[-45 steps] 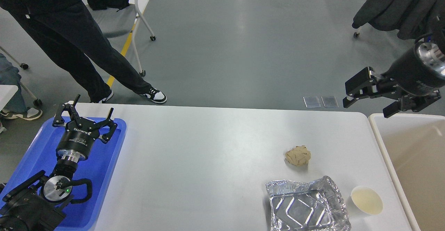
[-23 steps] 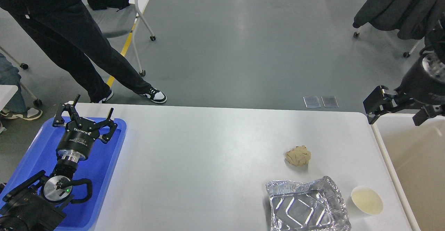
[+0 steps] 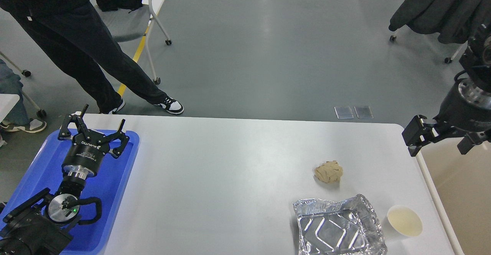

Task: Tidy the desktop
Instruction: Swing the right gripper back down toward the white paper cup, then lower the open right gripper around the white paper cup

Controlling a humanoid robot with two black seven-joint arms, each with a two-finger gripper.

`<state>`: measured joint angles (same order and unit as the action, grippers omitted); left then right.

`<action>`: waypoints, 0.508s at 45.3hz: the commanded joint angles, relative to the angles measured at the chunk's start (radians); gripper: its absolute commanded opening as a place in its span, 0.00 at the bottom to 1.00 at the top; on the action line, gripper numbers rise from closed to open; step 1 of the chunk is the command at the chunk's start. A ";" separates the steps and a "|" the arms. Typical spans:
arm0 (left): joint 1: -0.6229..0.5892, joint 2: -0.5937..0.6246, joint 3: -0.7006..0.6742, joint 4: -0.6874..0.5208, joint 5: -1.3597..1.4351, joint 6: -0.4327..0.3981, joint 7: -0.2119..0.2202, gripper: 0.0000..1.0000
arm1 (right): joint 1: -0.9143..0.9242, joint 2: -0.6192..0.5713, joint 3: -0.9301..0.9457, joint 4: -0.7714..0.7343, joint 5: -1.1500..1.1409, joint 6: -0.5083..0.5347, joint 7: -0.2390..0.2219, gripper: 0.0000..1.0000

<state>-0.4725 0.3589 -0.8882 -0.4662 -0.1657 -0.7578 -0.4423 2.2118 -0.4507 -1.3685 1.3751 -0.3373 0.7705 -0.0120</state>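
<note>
The desktop is a wide white tabletop. On its right part lie a crumpled beige paper ball, an empty foil tray and a small paper cup. My left gripper is open and empty, over the far end of the blue tray at the table's left. My right gripper is open and empty. It hangs over the table's far right corner, at the bin's rim, well above and behind the paper ball.
A beige bin stands against the table's right edge. A person in black stands behind the table's far left corner, by a wheeled chair. Dark coats hang at the far right.
My right gripper has moved right and down, from beyond the table's far edge to the corner by the bin. The left arm and the objects on the table have not moved.
</note>
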 commanded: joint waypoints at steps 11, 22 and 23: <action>0.000 0.000 0.000 0.000 0.000 0.000 -0.001 0.99 | -0.227 -0.074 0.066 -0.050 -0.034 -0.066 -0.002 1.00; 0.000 0.000 0.000 0.000 0.000 0.000 0.001 0.99 | -0.308 -0.172 0.140 -0.054 -0.057 -0.069 -0.009 1.00; 0.000 0.000 0.000 0.000 0.000 0.000 0.001 0.99 | -0.317 -0.177 0.149 -0.056 -0.057 -0.071 -0.009 1.00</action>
<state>-0.4725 0.3590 -0.8882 -0.4661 -0.1657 -0.7578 -0.4422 1.9899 -0.5495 -1.2851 1.3320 -0.3781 0.7113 -0.0155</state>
